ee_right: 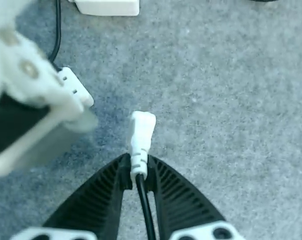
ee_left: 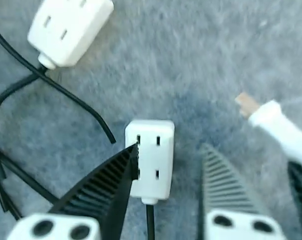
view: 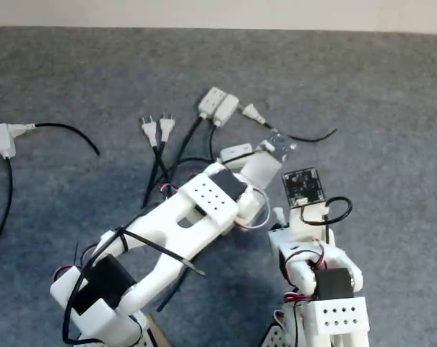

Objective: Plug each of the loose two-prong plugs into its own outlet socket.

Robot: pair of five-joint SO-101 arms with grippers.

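A white two-slot outlet socket (ee_left: 151, 165) on a black cord lies on the grey carpet. My left gripper (ee_left: 169, 149) hovers open over it, one black finger (ee_left: 111, 185) across the socket's edge and the other finger (ee_left: 225, 185) beside it. In the high view this socket (view: 236, 152) lies just left of the left gripper (view: 267, 155). My right gripper (ee_right: 137, 162) is shut on a white two-prong plug (ee_right: 141, 132) at its cord end. The plug points past the socket (ee_right: 76, 87). Its prongs (ee_left: 245, 102) show close to the left gripper.
Two more white sockets (view: 218, 103) lie farther back with a loose plug (view: 252, 112) beside them. Two loose plugs (view: 157, 129) lie to the left, and a socket with a cord (view: 5, 139) at the far left. Black cords cross the carpet (view: 377, 94).
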